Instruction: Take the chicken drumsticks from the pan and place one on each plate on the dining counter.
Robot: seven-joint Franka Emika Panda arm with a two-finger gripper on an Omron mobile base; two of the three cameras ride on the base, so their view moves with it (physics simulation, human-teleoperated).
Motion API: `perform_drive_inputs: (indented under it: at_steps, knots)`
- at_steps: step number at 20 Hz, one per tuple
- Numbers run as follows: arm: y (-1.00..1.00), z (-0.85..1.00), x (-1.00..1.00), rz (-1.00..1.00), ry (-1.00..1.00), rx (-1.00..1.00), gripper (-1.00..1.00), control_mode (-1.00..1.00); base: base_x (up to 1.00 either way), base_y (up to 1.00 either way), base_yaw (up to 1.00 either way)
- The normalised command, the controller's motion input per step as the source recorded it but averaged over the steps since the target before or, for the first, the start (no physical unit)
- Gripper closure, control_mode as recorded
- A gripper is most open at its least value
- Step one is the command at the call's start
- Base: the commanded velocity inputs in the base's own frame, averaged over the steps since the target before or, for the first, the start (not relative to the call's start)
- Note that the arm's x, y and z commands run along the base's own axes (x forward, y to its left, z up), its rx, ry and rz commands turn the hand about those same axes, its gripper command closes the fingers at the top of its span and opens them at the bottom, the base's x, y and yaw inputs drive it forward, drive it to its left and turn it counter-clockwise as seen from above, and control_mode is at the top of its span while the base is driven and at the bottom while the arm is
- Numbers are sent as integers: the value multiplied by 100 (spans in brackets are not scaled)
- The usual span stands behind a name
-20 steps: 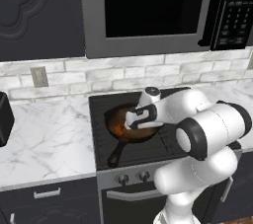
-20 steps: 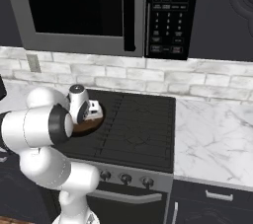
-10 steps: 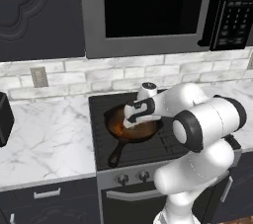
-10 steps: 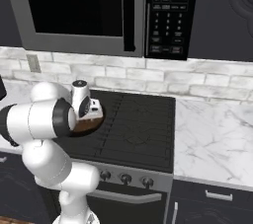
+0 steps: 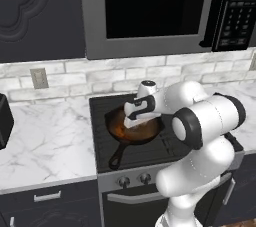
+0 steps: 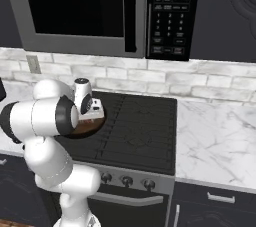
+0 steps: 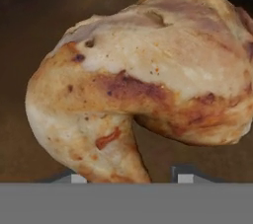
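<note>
From behind my left side, my pincer reaches down into the pan on the stove's left side. My hand camera adds what that angle hides: a chicken drumstick lying just ahead of my fingertips, its narrow end between them. Whether they grip it, I cannot tell.

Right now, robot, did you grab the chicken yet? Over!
Gripper low in the pan, jaws either side of a drumstick. Grip not confirmed. Nothing in the way.
</note>
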Motion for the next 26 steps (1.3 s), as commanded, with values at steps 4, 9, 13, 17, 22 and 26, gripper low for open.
perform_drive_inputs:
  at_steps: [4, 9, 13, 17, 22, 26]
  knots:
    - [15, -21, -26, 5, 0, 0, 100, -100, 0, 0, 0]
    - [42, -4, -58, 2, 0, 0, 100, -100, 0, 0, 0]
    - [24, 33, -63, 0, -2, 4, 100, -100, 0, 0, 0]
    - [-35, 100, -44, -6, -16, 28, 100, -100, 0, 0, 0]
    - [-79, 100, -66, -9, -11, 38, 100, -100, 0, 0, 0]
    - [-58, 96, -100, -14, 0, 9, 100, -100, 0, 0, 0]
